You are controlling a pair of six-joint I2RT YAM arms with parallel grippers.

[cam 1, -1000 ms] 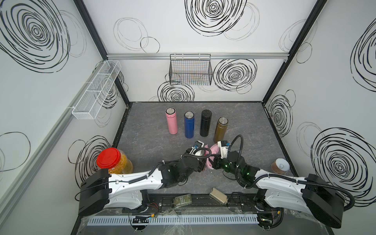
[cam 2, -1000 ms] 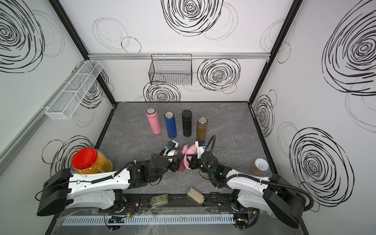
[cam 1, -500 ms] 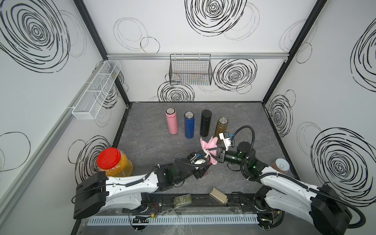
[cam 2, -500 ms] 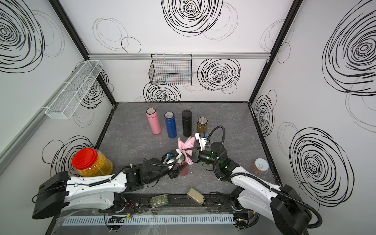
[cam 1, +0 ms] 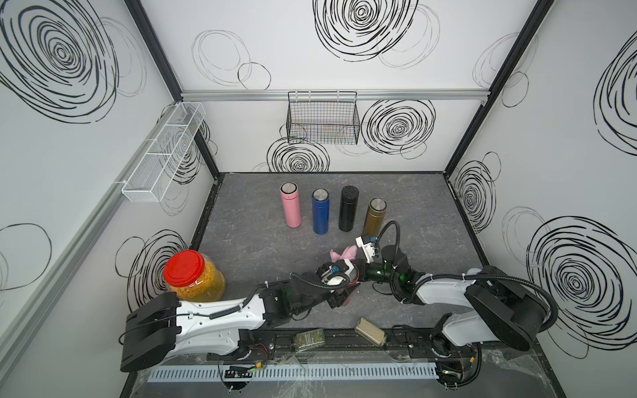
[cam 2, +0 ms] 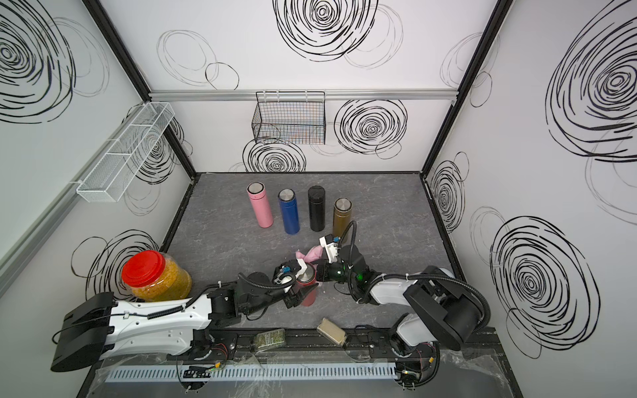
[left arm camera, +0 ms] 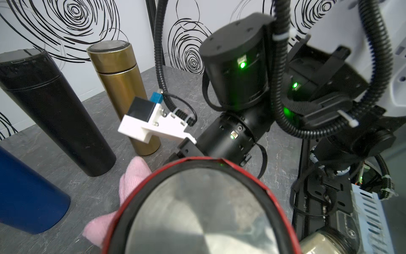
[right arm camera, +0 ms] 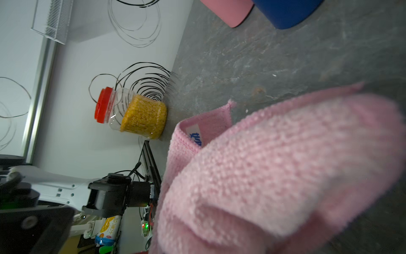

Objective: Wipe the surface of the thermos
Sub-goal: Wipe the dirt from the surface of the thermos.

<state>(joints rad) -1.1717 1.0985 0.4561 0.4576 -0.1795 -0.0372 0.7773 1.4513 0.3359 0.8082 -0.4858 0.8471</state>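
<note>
I judge the wiping step is in hand. My left fingers [cam 2: 306, 292] clamp the red thermos [cam 2: 307, 279] upright near the front of the worktop [cam 2: 220, 241]. My right fingers [cam 2: 319, 267] pinch the cloth [cam 2: 311, 255] against its side, well below the rim. Next, I reckon, comes a firm drag down the wall. The cloth's tag [right arm camera: 195, 136] bears blue print, too blurred to read.

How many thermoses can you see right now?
5. The pink thermos, blue thermos, black thermos and gold thermos stand in a row at the back; the left gripper holds the red thermos.
</note>
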